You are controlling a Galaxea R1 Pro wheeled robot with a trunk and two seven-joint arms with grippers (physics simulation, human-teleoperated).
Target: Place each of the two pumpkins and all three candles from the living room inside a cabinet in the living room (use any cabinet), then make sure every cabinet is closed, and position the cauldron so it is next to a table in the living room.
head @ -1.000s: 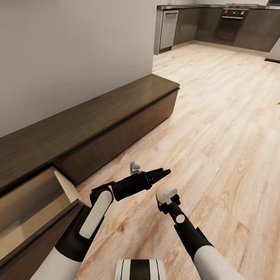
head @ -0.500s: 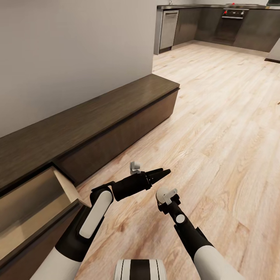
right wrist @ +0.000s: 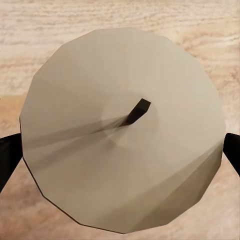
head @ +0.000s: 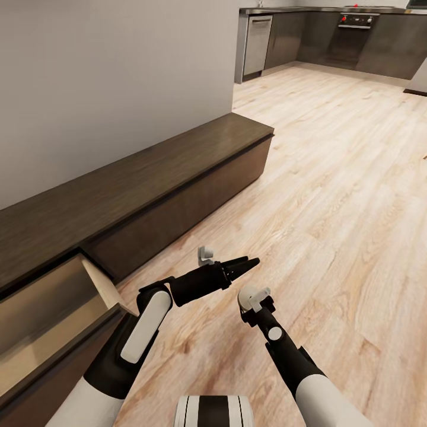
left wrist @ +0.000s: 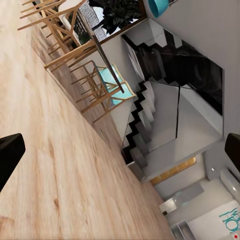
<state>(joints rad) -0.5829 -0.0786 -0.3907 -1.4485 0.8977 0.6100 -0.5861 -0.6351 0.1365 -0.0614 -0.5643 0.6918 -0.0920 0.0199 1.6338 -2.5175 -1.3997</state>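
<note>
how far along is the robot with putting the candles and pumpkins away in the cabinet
Midway at best. The long dark-brown wood cabinet has one pale-lined drawer pulled open, and what shows of its inside is bare. In hand: the right claw is shut on a stubby candle with a pale round top and dark wick. The left claw is open, holding nothing. Left: drop the candle in, fetch the rest, close the drawer, place the cauldron.

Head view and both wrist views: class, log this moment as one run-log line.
right gripper: shut on pale-topped round candle | left gripper: open, empty | long dark-brown wood cabinet: near drawer open
</note>
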